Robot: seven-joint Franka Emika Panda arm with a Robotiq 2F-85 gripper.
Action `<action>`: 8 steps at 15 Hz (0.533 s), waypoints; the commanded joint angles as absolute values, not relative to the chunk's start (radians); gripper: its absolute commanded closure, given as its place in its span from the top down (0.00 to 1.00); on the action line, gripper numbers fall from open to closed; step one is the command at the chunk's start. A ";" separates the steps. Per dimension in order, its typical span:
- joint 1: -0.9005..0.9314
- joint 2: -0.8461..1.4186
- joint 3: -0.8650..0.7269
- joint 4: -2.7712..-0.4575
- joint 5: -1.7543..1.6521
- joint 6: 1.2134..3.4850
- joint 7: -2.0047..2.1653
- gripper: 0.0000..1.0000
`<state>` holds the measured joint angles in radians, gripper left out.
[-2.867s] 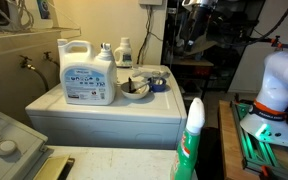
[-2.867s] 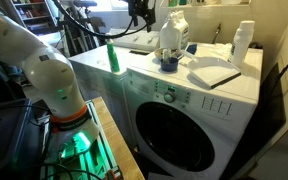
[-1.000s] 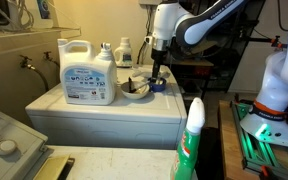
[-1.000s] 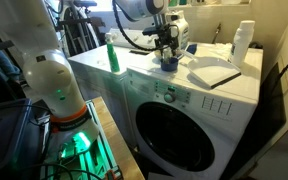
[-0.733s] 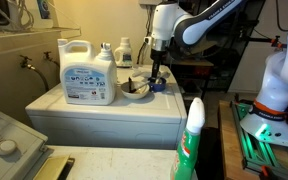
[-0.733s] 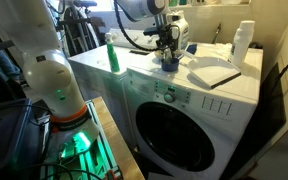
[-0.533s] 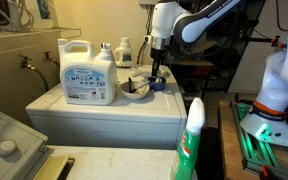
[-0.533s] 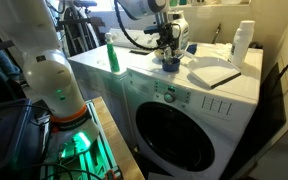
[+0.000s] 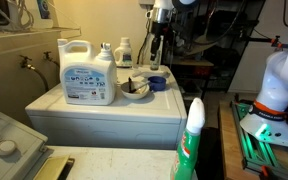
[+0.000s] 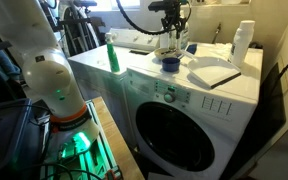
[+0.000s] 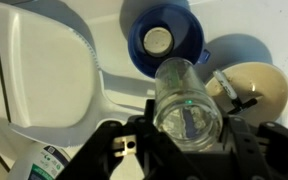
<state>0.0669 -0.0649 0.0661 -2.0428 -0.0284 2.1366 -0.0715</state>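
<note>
My gripper [image 11: 187, 128] is shut on a clear cup [image 11: 187, 100], gripped across its body with the open mouth facing the wrist camera. In both exterior views the gripper [image 9: 157, 42] [image 10: 172, 35] hangs well above the white washing machine top [image 10: 134, 68] with the clear cup [image 10: 172, 45] in it. Directly below sits a blue cup [image 11: 162, 38] [image 9: 157, 83] [image 10: 170, 64]. Next to it is a beige bowl [image 11: 254, 90] [image 9: 134, 88] holding some small items.
A large white detergent jug [image 9: 87, 70] and a smaller bottle [image 9: 124, 50] stand on the machine. A white dustpan [image 10: 214, 73] [image 11: 44, 70], a white bottle [image 10: 244, 42] and a green bottle [image 10: 112, 56] stand there too. A green spray bottle [image 9: 192, 140] is in the foreground.
The gripper closed on the clear cup down by the blue cup and has risen straight up with it. The blue cup and bowl stayed put.
</note>
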 commanded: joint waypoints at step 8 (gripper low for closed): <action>0.016 0.124 0.019 -1.856 -0.291 2.209 0.183 0.28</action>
